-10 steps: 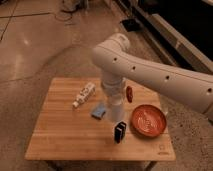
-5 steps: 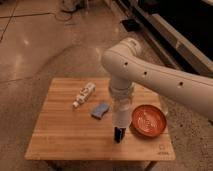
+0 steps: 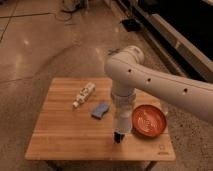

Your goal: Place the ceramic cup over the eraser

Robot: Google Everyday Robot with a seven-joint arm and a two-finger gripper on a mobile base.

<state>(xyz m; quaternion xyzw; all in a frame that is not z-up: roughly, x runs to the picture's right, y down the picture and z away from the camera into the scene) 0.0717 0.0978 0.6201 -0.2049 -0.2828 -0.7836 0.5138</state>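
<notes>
The gripper (image 3: 122,117) hangs straight down from the big white arm over the front middle of the wooden table (image 3: 60,135). It is shut on the small white ceramic cup (image 3: 122,125), which hangs mouth down below it. The black eraser (image 3: 118,137) stands upright right under the cup. Only the eraser's lower part shows, and its top is hidden by the cup's rim. I cannot tell whether the cup touches the eraser.
A red-orange bowl (image 3: 148,120) sits just right of the gripper, close to the cup. A blue sponge-like pad (image 3: 100,110) lies to the left. A white tube (image 3: 84,94) lies at the back left. The table's front edge is close in front of the eraser.
The gripper has shifted the cup a little to the front right, above the eraser. The eraser, bowl, pad and tube have not moved.
</notes>
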